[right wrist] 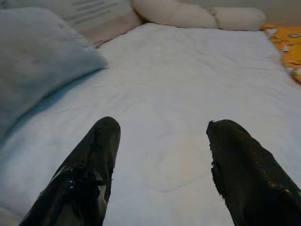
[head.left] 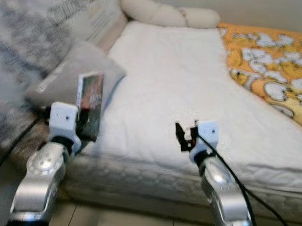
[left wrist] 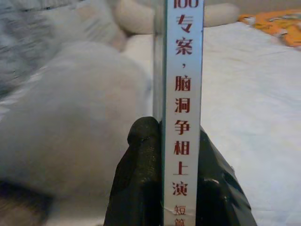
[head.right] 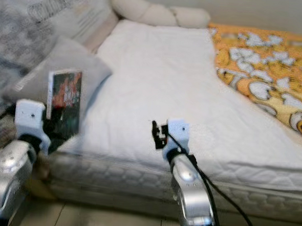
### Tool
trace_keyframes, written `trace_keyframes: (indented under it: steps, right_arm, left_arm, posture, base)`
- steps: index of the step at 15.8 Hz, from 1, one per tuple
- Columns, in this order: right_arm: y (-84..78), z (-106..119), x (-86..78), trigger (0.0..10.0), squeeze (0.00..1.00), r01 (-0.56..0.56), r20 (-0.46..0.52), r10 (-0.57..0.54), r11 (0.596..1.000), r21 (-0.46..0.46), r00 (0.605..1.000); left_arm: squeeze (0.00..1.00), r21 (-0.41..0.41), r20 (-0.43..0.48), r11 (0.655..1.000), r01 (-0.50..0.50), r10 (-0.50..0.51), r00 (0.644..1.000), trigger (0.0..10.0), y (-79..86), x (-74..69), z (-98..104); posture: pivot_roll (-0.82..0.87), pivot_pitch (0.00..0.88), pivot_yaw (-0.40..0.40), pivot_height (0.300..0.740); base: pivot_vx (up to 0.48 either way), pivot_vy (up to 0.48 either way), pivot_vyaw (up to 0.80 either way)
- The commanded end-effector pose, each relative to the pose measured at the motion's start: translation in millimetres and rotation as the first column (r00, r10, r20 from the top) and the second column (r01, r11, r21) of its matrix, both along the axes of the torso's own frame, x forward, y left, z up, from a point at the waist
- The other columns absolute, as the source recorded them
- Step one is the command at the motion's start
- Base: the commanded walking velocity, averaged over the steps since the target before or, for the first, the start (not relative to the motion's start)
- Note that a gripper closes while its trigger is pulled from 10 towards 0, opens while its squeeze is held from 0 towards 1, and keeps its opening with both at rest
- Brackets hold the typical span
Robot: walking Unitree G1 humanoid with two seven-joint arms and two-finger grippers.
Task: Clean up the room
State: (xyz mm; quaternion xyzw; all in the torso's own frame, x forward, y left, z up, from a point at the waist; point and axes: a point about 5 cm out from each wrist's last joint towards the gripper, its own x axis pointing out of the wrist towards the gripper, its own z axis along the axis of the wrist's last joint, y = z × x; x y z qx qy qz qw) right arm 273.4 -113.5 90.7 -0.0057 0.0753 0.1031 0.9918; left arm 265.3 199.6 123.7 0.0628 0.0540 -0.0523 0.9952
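**Left gripper pinches a book beside the bed; right gripper spread over the mattress**

Left eye view shows a bed (head.left: pixel 183 89) with a white quilted cover stretching away ahead of both grippers, its near edge just under them. Beyond the right gripper and off to its right lies an orange blanket (head.left: pixel 276 69) printed with white cartoon figures, covering the far right side of the mattress. Ahead of the left gripper and to its left, a grey fuzzy throw (head.left: pixel 16 48) is heaped along the bed's side, blurred in this view. A grey pillow (head.left: pixel 76 72) rests right behind the left gripper, leaning against a pale printed cushion (head.left: pixel 90 17) further on. At the far end, well beyond both grippers, a long cream bolster (head.left: pixel 167 14) curls across the head of the bed.

The left gripper (head.left: pixel 83 124) holds a book (head.left: pixel 90 104) upright, its dark cover facing right; in the left wrist view the two black fingers (left wrist: pixel 141 179) press on either side of the white spine (left wrist: pixel 183 108), which carries red Chinese characters.

The right gripper (right wrist: pixel 162 155) hovers well above the white cover near the bed's front edge, its fingers set wide apart with nothing between them.
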Motion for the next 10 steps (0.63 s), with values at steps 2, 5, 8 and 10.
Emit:
trace_keyframes:
  steps: [2,5,8,10]
  right_arm:
    - [-4.2,1.2,0.2,10.0,0.00,0.017,-0.003,-0.017,1.000,0.004,1.000]
    - [-3.8,0.9,0.1,10.0,0.00,0.015,-0.004,-0.015,1.000,0.000,1.000]
    - [-3.4,-2.4,-0.4,10.0,0.00,0.011,-0.051,-0.008,0.999,0.051,0.999]
    - [-3.6,0.4,0.0,10.0,0.00,0.009,-0.029,-0.008,0.999,0.052,1.000]
  left_arm:
    - [0.00,0.010,0.047,1.000,0.023,-0.023,0.999,10.0,-3.9,2.3,10.8]
    - [0.00,0.012,0.044,1.000,0.025,-0.026,0.999,10.0,-3.5,1.9,10.4]
    - [0.00,0.016,0.041,0.999,0.028,-0.029,0.999,10.0,-3.9,1.7,10.0]
    - [0.00,0.017,0.040,0.999,0.029,-0.030,0.999,10.0,-3.9,1.9,10.1]
  posture:
    - [0.02,0.000,0.011,0.740]
    - [0.02,0.000,0.011,0.740]
    - [0.02,0.000,0.011,0.740]
    - [0.02,0.000,0.012,0.740]
  base:
    - [0.368,0.000,0.00]
    - [0.364,0.000,0.00]
    - [0.355,0.000,-0.44]
    - [0.351,0.000,-0.74]
